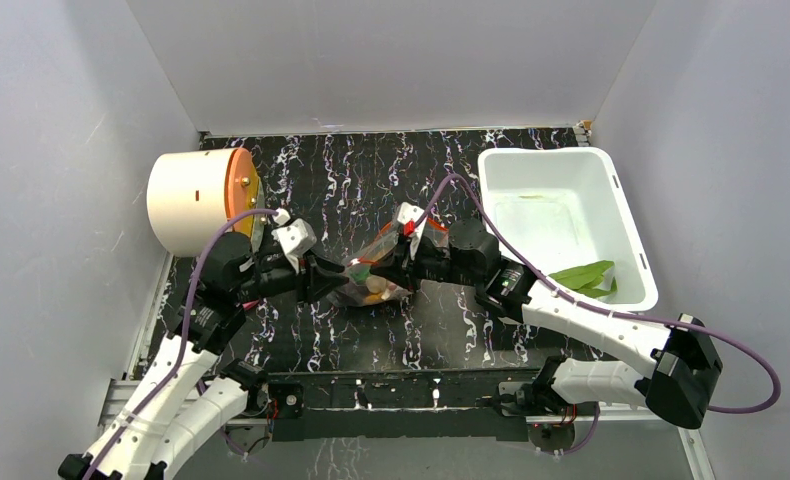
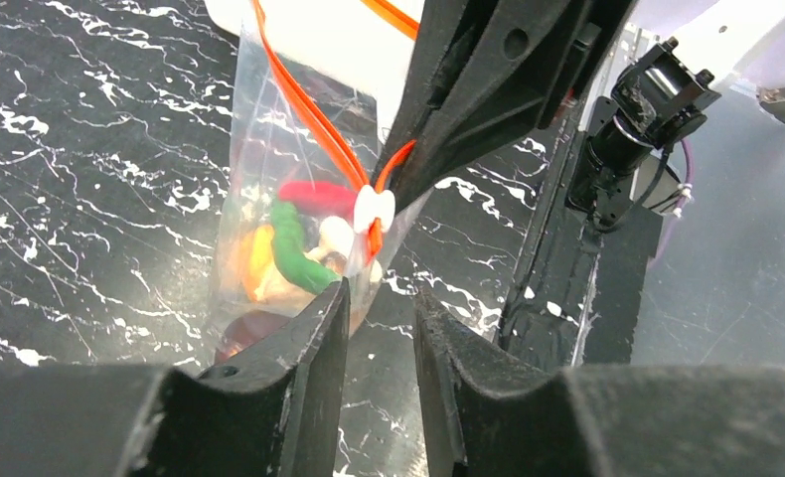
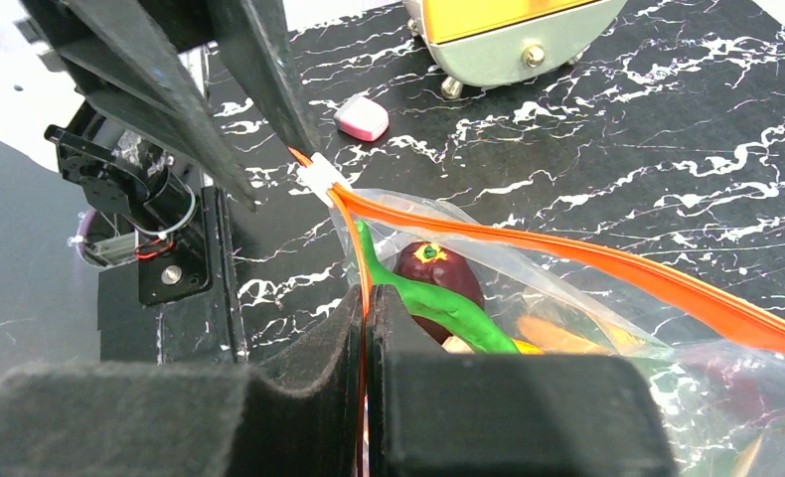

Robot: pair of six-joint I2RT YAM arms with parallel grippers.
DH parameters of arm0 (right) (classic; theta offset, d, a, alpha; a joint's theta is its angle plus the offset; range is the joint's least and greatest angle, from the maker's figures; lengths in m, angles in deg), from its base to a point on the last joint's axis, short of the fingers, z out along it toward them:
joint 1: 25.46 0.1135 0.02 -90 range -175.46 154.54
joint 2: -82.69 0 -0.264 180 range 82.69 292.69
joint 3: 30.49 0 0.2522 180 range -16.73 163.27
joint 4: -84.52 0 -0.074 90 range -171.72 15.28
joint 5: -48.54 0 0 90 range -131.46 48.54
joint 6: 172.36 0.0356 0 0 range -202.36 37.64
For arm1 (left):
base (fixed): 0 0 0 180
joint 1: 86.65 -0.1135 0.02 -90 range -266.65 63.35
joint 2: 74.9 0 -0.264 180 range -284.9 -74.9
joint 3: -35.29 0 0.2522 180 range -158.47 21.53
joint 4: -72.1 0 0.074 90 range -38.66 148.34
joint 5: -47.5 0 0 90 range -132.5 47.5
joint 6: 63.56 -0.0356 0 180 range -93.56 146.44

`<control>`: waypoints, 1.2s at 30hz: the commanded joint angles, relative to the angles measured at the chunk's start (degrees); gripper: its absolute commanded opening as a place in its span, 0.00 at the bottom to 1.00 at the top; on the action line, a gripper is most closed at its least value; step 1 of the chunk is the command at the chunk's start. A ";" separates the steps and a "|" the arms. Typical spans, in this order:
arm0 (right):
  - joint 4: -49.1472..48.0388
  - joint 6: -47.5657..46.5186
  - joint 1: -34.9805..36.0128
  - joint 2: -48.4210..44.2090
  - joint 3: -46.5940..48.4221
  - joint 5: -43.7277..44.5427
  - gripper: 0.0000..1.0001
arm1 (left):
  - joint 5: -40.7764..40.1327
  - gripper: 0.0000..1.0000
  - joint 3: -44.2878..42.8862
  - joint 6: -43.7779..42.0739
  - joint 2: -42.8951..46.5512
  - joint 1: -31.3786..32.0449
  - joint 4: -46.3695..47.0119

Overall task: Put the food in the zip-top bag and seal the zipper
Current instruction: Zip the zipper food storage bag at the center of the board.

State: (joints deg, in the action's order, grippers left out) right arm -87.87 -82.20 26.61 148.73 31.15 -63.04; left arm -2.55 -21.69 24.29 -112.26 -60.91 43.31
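The clear zip-top bag lies mid-table with the food inside: a green pepper, a maroon round fruit, an orange piece, a red chilli and a whitish piece. Its orange zipper stands apart along most of the mouth. My right gripper is shut on the zipper strip near the white slider. My left gripper sits just short of that slider. Its jaws stand narrowly apart with only table between them.
A cream cylinder with an orange face lies at the back left. A white bin at the back right holds a green leafy piece. A small pink-and-white object lies on the black marbled table near the cylinder.
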 commanded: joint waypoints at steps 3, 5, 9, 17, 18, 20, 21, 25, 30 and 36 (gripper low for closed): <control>-7.24 2.68 0.21 -1.58 -0.28 -1.15 0.00 | 2.82 0.26 3.79 0.83 -1.65 0.33 10.32; -7.18 2.56 0.22 -1.58 -0.19 -1.52 0.00 | 3.19 0.25 5.20 0.93 -1.58 0.30 12.98; -6.84 2.63 0.22 -1.45 -0.27 -2.63 0.00 | 3.58 0.24 6.30 0.78 -2.91 0.28 15.50; -6.80 2.88 0.22 -3.01 -1.33 -2.53 0.00 | 4.22 0.37 6.40 0.19 -3.48 0.28 16.72; -6.91 2.93 0.18 -3.21 -1.42 -2.50 0.00 | 3.01 0.40 6.43 -0.19 -2.91 0.28 15.94; -6.87 2.87 0.21 -3.33 -1.40 -2.77 0.00 | 1.26 0.43 6.48 -1.79 -1.55 0.28 14.10; -6.81 2.81 0.22 -3.37 -1.39 -2.97 0.00 | 0.37 0.44 6.51 -2.59 -0.83 0.28 13.23; -6.09 2.42 0.22 -3.46 -0.93 -3.83 0.00 | -1.28 0.47 6.01 -4.56 1.79 0.28 9.88; -5.83 2.22 0.20 -3.62 -0.42 -5.95 0.00 | 1.80 0.49 7.72 -4.77 2.22 0.28 10.92; -5.95 2.58 0.22 -3.90 -1.18 -6.73 0.00 | 4.48 0.41 9.34 -1.02 0.46 0.28 18.27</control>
State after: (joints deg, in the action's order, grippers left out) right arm -89.67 -79.69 26.61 146.85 29.29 -68.24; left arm -1.24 -13.08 21.95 -110.82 -60.91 55.75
